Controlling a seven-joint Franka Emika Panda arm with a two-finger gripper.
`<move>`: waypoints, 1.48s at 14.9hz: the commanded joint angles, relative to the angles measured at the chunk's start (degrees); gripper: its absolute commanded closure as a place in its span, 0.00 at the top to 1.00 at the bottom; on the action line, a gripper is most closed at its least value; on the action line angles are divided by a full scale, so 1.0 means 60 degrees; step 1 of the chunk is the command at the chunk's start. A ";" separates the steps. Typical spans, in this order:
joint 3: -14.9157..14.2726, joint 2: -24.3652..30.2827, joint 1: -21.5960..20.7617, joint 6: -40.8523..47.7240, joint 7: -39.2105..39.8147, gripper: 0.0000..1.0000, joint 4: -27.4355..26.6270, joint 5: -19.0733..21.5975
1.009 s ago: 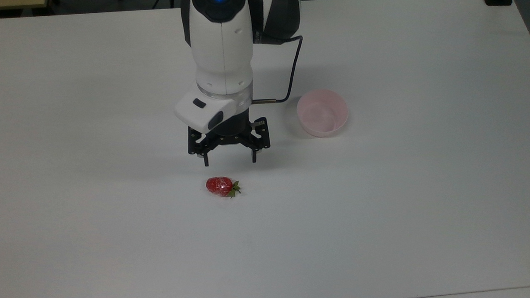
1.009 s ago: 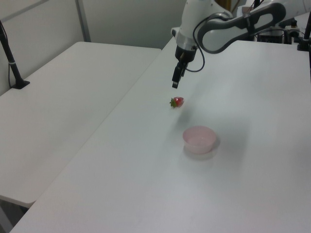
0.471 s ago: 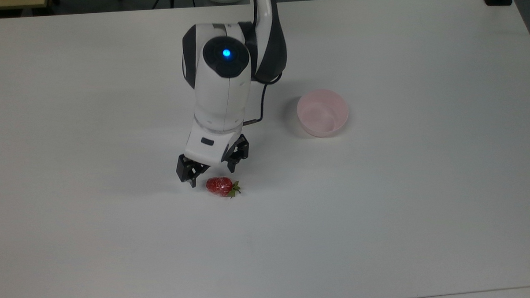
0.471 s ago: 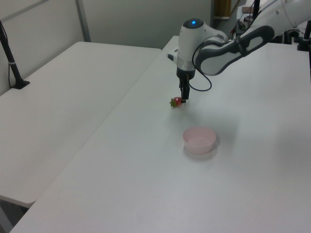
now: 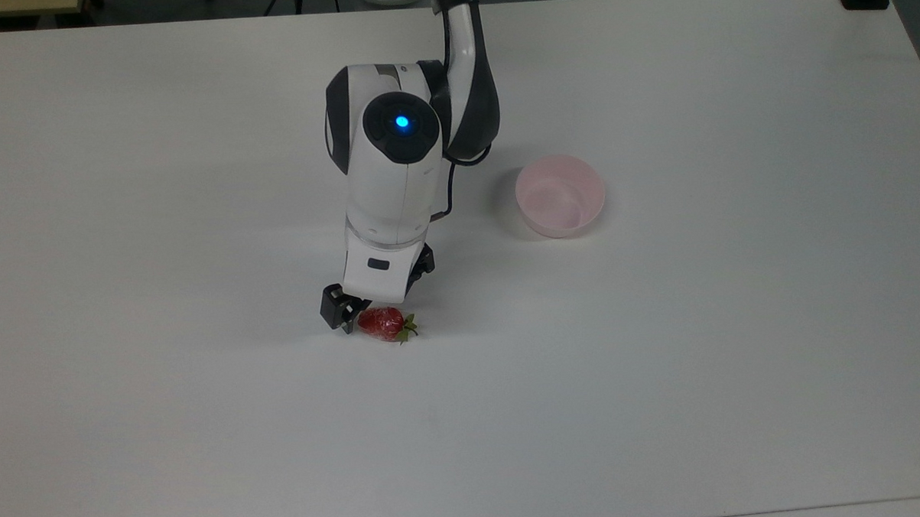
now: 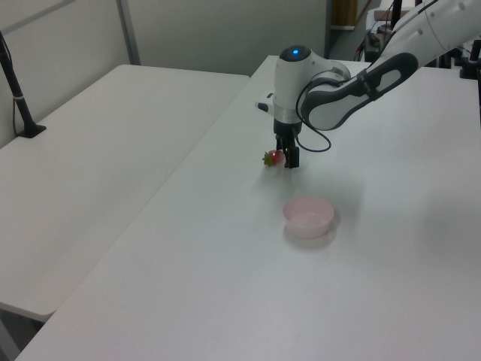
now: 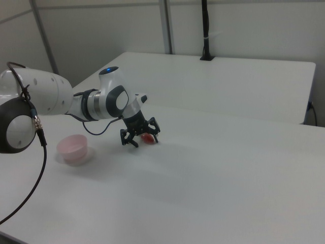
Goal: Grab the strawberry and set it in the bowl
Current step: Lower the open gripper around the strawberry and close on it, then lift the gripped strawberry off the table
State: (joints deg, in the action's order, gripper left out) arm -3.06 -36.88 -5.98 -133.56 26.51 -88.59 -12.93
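strawberry: the small glossy red strawberry with a green leafy stem (image 5: 386, 324) lies on the white table (image 5: 662, 358) just below centre of the top view, long axis running left to right in the frame, stem toward the top view's right.
gripper: the black two-finger gripper (image 7: 139, 138) is down at table level around the fruit; in the right view its fingers stand spread, 1 on each side of the red body, not yet closed on it.
key relation: in the top view 1 finger (image 5: 338, 312) sits at the blunt red end, at the strawberry's left, so i judge the jaws span the long axis rather than the short 1.
bowl: the small round pale pink translucent plastic bowl (image 5: 559, 194) stands empty, right of centre in the top view, well apart from the fruit.
next move: closing the fingers, by my reading.
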 commanded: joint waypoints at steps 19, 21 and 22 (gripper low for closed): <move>-0.0120 -0.0342 -0.0264 -0.1119 -0.0712 0.44 0.0264 -0.0159; -0.0120 -0.0313 -0.0264 -0.1119 -0.0712 0.41 0.0264 -0.0159; -0.0120 -0.0298 -0.0264 -0.1119 -0.0712 0.38 0.0264 -0.0159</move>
State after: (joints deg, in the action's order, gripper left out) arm -3.12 -37.88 -6.70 -139.26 24.10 -87.56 -12.94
